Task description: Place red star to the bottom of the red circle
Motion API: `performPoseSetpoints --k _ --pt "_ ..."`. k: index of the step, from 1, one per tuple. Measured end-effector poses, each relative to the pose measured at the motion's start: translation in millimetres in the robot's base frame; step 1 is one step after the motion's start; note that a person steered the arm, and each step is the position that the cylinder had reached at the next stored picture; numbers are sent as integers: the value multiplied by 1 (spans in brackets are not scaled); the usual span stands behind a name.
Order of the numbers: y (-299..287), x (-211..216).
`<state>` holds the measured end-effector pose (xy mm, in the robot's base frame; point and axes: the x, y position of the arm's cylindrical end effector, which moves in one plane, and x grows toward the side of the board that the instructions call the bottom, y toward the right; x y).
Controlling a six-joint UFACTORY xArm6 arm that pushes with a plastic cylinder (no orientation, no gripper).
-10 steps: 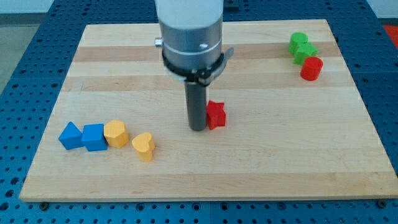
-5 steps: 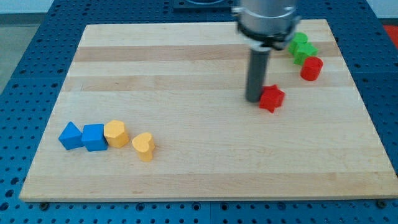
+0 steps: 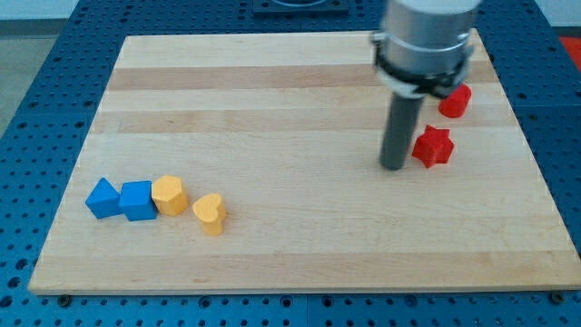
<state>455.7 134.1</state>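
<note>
Our rod ends in a plain tip, with nothing to open or close; my tip [image 3: 394,167] rests on the wooden board [image 3: 272,109] just to the view's left of the red star [image 3: 432,146], close beside it and perhaps touching. The red star lies below the red circle [image 3: 454,101], slightly to the view's left, with a narrow gap between them. The arm's grey body covers the area left of the red circle. Far off at the view's lower left sit a blue triangular block [image 3: 103,197], a blue cube [image 3: 137,200], a yellow hexagonal block [image 3: 170,194] and a yellow heart [image 3: 210,214], all smooth, on pale wood grain
</note>
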Motion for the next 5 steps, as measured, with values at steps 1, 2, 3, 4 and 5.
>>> performPoseSetpoints --k 1,2,3,4,5 --pt "45 -23" --pt "45 -13" --pt "29 30" --pt "66 45" --pt "96 37"
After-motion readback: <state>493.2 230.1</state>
